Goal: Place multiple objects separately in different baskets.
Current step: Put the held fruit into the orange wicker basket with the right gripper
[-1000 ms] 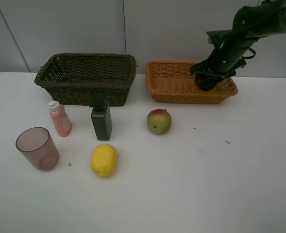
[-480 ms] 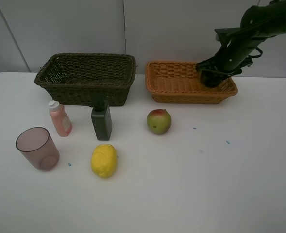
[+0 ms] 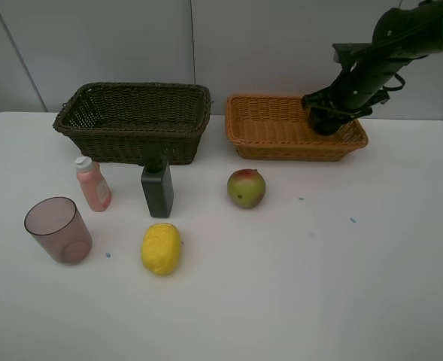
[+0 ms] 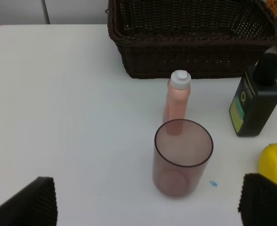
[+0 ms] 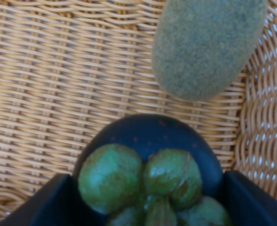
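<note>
My right gripper (image 3: 326, 120) hangs low over the right end of the orange basket (image 3: 270, 128), shut on a dark mangosteen (image 5: 150, 155) with green sepals. A brown kiwi (image 5: 206, 44) lies on the wicker floor (image 5: 44, 70) just beyond it. On the table stand a tinted cup (image 3: 58, 229), a pink bottle (image 3: 93, 184) and a dark green bottle (image 3: 157, 184), with a yellow lemon (image 3: 161, 248) and a red-green apple (image 3: 246, 188) nearby. The dark basket (image 3: 131, 113) holds nothing I can see. My left gripper (image 4: 147, 202) is open above the table, short of the cup (image 4: 183, 157).
A grey wall runs close behind both baskets. In the left wrist view the pink bottle (image 4: 177, 101) stands right behind the cup, with the dark green bottle (image 4: 257, 101) and lemon (image 4: 275, 160) off to one side.
The right arm has shifted slightly toward the basket's right end with the mangosteen still gripped. Everything on the table is where it was.
</note>
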